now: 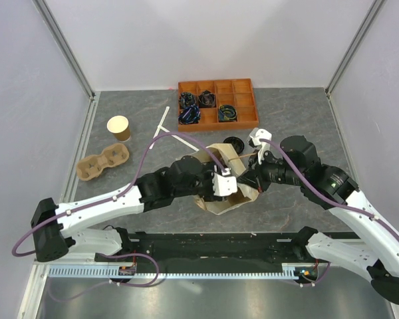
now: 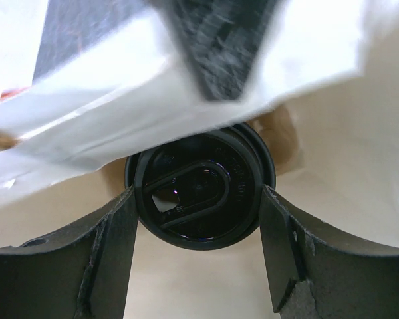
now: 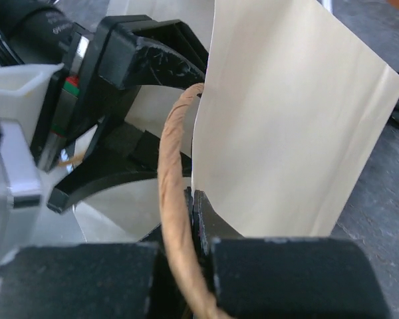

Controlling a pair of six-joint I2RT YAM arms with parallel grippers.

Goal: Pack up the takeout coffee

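The takeout coffee shows only its round black lid, deep inside the paper bag. My left gripper reaches into the bag's mouth, and its dark fingers press against both sides of the lid. In the top view the left gripper lies over the bag's rim. My right gripper is shut on the top edge of the bag's cream wall, with the twisted paper handle running just beside its fingers. From above, the right gripper sits at the bag's right rim.
A lidless brown cup stands at the back left, and a tan pulp carrier lies in front of it. An orange compartment tray holds dark items at the back. White sticks and a loose black lid lie near the bag.
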